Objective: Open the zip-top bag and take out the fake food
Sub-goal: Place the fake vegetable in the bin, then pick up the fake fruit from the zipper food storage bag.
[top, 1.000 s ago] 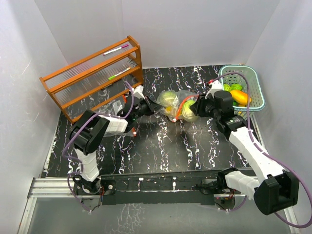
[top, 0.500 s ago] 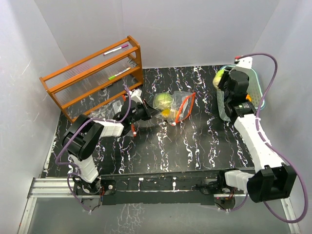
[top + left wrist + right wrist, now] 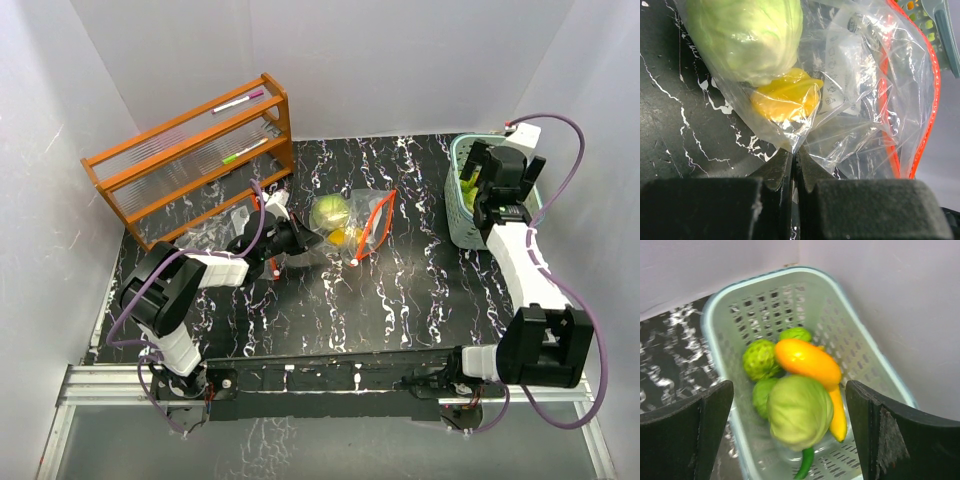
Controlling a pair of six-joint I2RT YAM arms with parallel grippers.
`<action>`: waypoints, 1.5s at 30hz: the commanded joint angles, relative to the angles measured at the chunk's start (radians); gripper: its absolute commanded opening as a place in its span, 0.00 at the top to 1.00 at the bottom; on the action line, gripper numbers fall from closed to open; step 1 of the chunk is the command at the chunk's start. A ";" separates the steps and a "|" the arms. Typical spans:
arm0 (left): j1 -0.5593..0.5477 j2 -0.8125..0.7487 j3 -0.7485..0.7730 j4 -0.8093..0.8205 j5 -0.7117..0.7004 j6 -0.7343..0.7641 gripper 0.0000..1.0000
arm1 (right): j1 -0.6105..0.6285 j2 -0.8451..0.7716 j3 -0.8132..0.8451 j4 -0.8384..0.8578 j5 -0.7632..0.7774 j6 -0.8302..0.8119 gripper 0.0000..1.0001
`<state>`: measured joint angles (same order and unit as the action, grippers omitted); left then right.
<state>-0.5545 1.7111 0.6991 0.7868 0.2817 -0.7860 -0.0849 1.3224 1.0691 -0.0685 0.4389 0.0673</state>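
Observation:
The clear zip-top bag with an orange zip edge lies mid-table, its mouth toward the right. Inside it are a pale-green cabbage ball and a yellow piece. My left gripper is shut on the bag's bottom corner, pinched between the fingers. My right gripper hangs open over the pale-teal basket. Below its jaws a second cabbage ball shows blurred, free of the fingers. Under it lie an orange piece, a yellow banana and bumpy green pieces.
A wooden rack holding pens stands at the back left. Crumpled clear plastic lies beside the left arm. The basket sits against the right wall. White walls close in the table on three sides.
My right gripper carried a pale-green ball from the bag over to the basket and opened, letting it go. The left gripper stayed shut on the bag, which shifted slightly left.

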 commanded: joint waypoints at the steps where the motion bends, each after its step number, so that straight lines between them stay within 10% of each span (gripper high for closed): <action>1: 0.006 -0.031 0.010 0.012 0.044 0.009 1.00 | 0.027 -0.124 -0.060 0.081 -0.205 0.052 0.07; 7: 0.008 -0.022 0.010 0.014 0.033 0.003 1.00 | 0.191 -0.243 -0.207 0.123 -0.420 0.138 0.54; 17: 0.007 -0.009 0.018 0.027 0.049 -0.013 1.00 | 0.344 -0.109 -0.335 0.279 -0.788 0.202 0.90; 34: 0.007 -0.033 0.038 -0.056 0.052 0.010 1.00 | 0.443 0.289 -0.282 0.514 -0.783 0.146 0.83; 45: 0.007 -0.019 0.039 -0.065 0.060 0.014 1.00 | 0.483 0.291 -0.318 0.592 -0.719 0.053 0.26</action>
<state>-0.5514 1.7130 0.7074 0.7380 0.3225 -0.7876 0.3695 1.6882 0.7612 0.3878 -0.3210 0.1665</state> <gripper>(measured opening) 0.009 0.674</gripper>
